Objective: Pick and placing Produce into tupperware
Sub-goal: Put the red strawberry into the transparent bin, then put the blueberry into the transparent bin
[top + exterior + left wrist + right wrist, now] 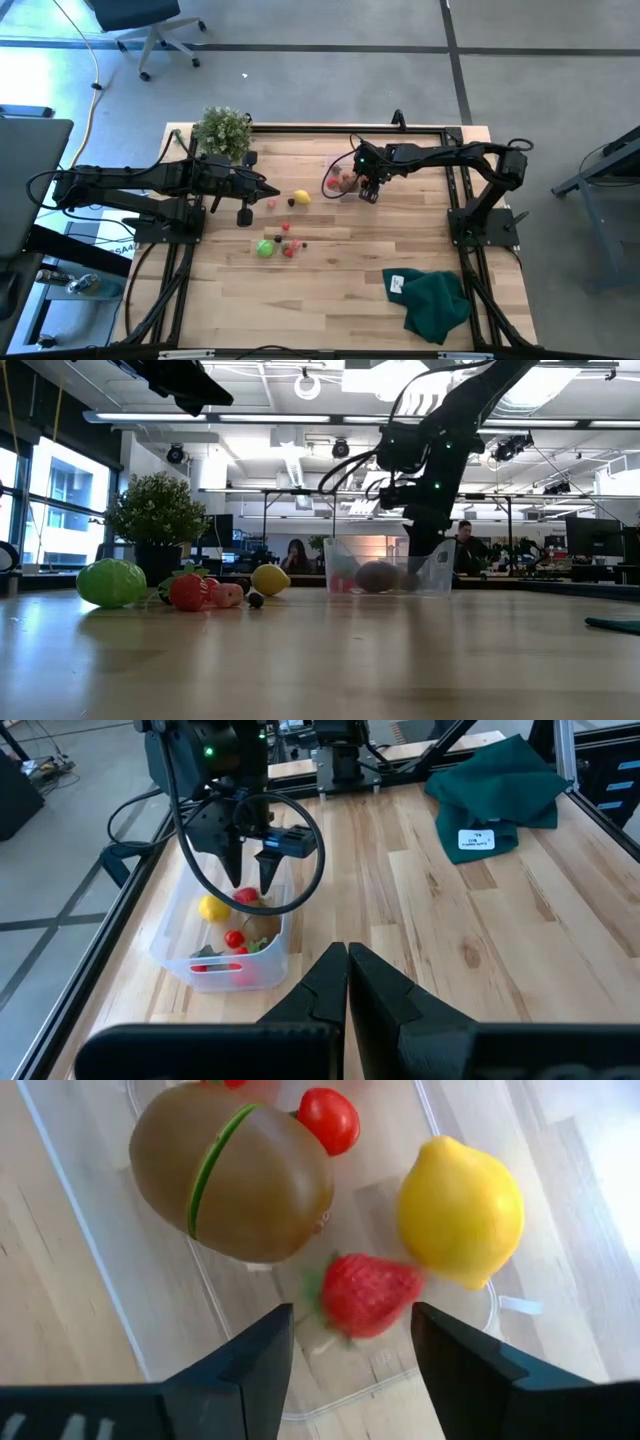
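The clear tupperware [335,178] stands on the table's far middle. It holds a brown kiwi [232,1170], a yellow lemon [460,1210] and a small red tomato [329,1120]. My right gripper [352,1315] stands open above the tub, pointing down. A red strawberry [368,1293] sits just past its fingertips, over the tub's floor, and also shows from the left wrist as the strawberry [246,897]. More produce lies loose on the table: a lemon [302,197], a green piece [265,249] and small red pieces [290,248]. My left gripper [347,955] waits shut at the left.
A potted plant [222,130] stands at the far left corner. A dark green cloth [435,300] lies near the front right. Bare wood lies between the loose produce and the cloth. People sit in the room beyond the table [296,555].
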